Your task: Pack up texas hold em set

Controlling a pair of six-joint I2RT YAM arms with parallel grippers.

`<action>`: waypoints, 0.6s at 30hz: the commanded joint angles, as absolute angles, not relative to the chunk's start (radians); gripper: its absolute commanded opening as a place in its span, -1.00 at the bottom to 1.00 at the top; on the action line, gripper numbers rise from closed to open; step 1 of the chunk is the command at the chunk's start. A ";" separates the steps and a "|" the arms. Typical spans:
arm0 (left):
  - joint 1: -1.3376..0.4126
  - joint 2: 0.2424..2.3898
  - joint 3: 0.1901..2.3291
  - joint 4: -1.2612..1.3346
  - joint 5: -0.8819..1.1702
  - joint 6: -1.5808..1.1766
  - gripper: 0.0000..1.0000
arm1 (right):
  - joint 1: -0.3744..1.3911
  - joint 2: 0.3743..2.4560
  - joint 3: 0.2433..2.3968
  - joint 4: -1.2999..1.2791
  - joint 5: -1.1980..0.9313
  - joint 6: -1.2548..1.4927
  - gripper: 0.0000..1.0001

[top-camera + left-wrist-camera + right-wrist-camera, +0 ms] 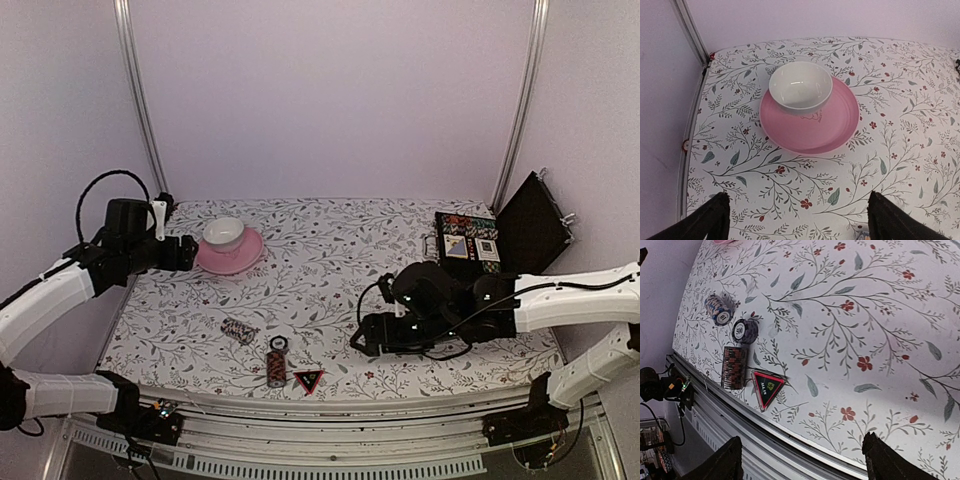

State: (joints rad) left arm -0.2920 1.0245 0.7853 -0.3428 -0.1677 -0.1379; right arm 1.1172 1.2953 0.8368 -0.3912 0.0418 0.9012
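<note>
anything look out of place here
Three chip rolls and the triangle marker lie loose by the near edge, far from the open case. A pink saucer with a cup sits far left, unrelated.

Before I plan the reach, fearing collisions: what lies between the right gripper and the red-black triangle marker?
Only bare floral tablecloth between right gripper and red-black triangle marker, per top external view.

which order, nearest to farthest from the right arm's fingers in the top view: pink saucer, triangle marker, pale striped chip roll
1. triangle marker, at the front edge, near the middle.
2. pale striped chip roll, further left, lying on its side.
3. pink saucer, back left, under the white cup.
</note>
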 commanded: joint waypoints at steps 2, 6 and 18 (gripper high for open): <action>-0.306 1.039 0.787 -0.344 -0.175 -0.121 0.91 | 1.234 1.536 1.055 -0.344 0.108 0.961 0.67; -0.309 1.019 0.783 -0.345 -0.187 -0.120 0.91 | 1.288 1.751 1.238 -0.349 0.080 0.931 0.67; -0.311 0.983 0.782 -0.351 -0.193 -0.124 0.93 | 1.344 2.065 1.563 -0.458 0.106 0.903 0.63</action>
